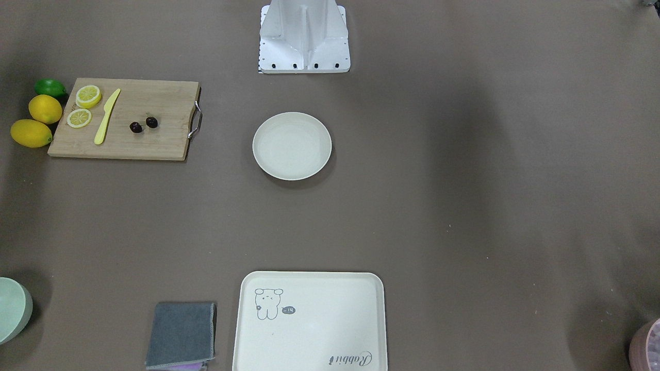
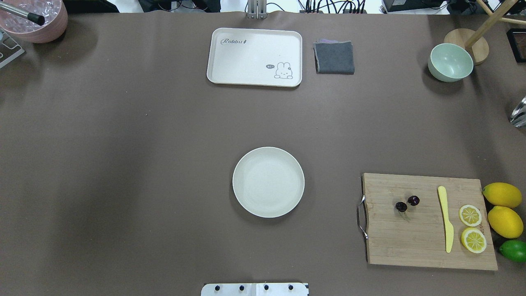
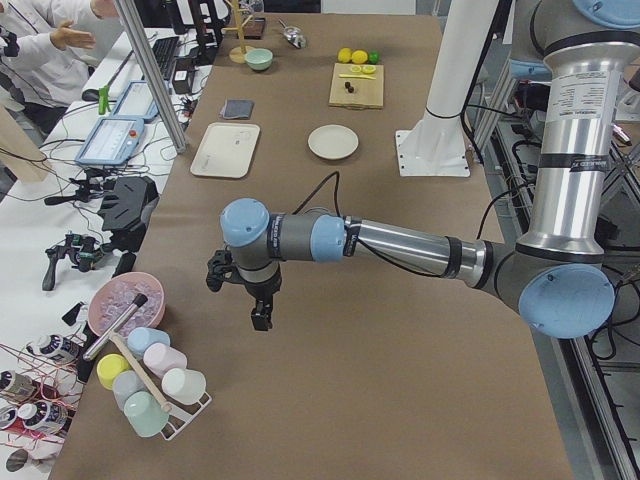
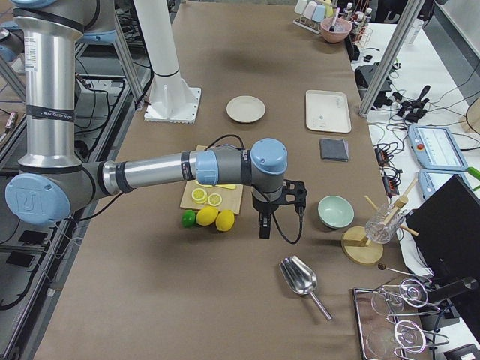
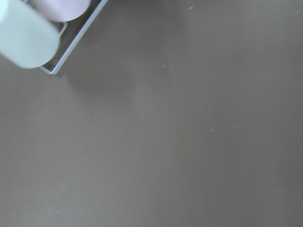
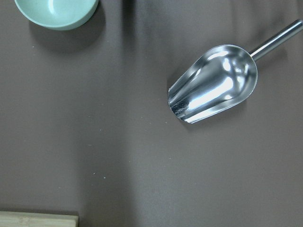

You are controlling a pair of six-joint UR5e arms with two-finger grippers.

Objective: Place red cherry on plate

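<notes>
The red cherry [image 1: 144, 125] [image 2: 407, 204], two tiny dark fruits joined by stems, lies on a wooden cutting board [image 2: 423, 242]. The round cream plate [image 1: 292, 146] [image 2: 268, 181] sits empty at the table's middle, in front of the robot base. Only the side views show the grippers. My left gripper [image 3: 260, 318] hangs over bare table near the cup rack, far from the plate. My right gripper [image 4: 264, 225] hangs beyond the lemons, between the board and the green bowl. I cannot tell whether either is open or shut.
On the board lie a yellow knife [image 2: 445, 218] and two lemon slices [image 2: 470, 215]; two lemons [image 2: 502, 195] and a lime [image 2: 513, 250] sit beside it. A rabbit tray [image 2: 254, 56], grey cloth [image 2: 334, 57], green bowl [image 2: 450, 62], metal scoop [image 6: 213, 85] and pink bowl [image 2: 35, 20] lie further out.
</notes>
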